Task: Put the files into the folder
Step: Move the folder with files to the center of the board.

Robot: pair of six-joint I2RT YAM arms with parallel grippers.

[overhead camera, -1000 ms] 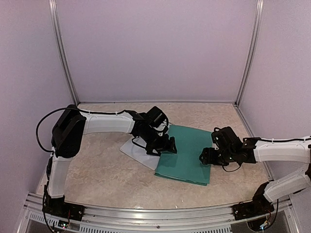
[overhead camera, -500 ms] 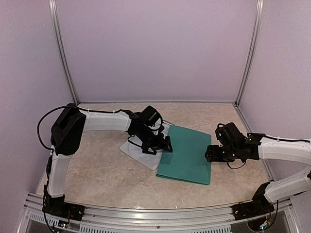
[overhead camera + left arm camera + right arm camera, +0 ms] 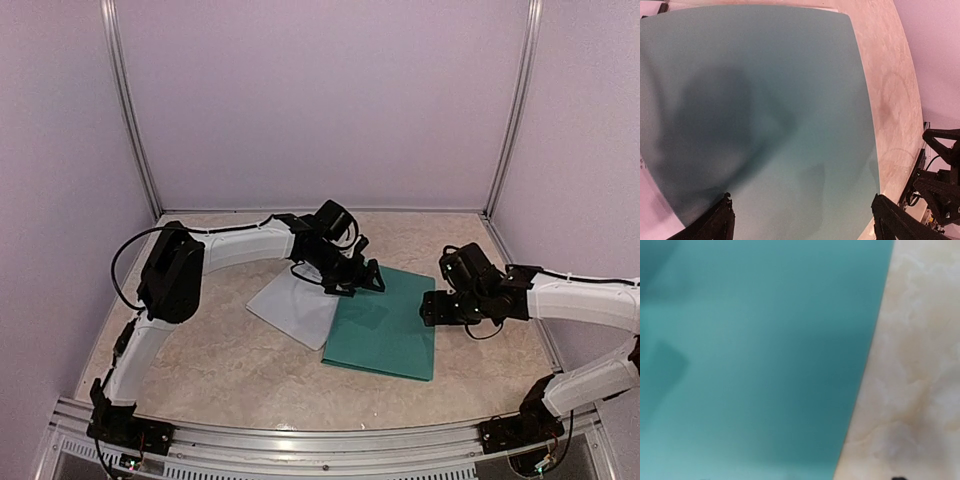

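The green folder [image 3: 385,325] lies shut in the middle of the table [image 3: 220,350], with white files [image 3: 290,308] poking out at its left side (under or inside, I cannot tell). The left tool [image 3: 365,280] and right tool [image 3: 432,308] are wide open and hold nothing. A clumsy push could slide the folder and crumple the files.

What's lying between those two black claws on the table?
Only the teal folder. Its plain cover fills the stretch from the left gripper to the right gripper, with nothing on it. The top view shows this.
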